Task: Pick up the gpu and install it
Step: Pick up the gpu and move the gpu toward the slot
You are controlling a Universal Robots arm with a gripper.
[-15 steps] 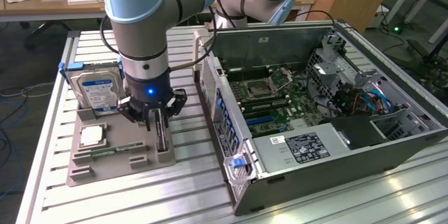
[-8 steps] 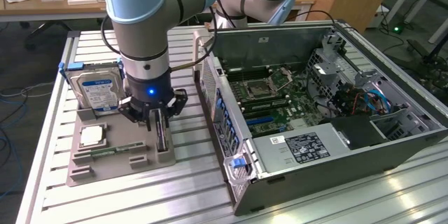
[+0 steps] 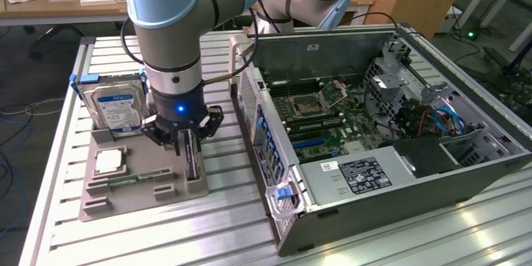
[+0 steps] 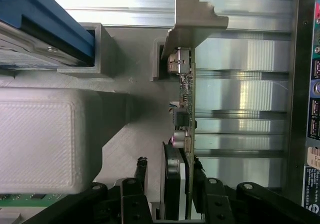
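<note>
The thin dark gpu card [image 3: 194,165] [image 4: 184,103] with its silver metal end bracket stands on edge in a slot of the grey moulded tray [image 3: 124,202] [image 4: 132,96] on the slatted aluminium tabletop [image 3: 224,232]. The black gripper [image 3: 193,144] [image 4: 170,163] is over that slot, its jaws partly open and straddling the card, with a gap showing on the fan side. A silver hard drive [image 3: 119,107] stands at the tray's far end.

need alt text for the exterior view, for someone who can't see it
The claw of a robot arm is right at the top edge of the gpu, which stands on edge in a grey holder tray on a slatted metal table. A hard drive stands upright in the same tray, and an open computer case lies at the exterior view's right.
</note>
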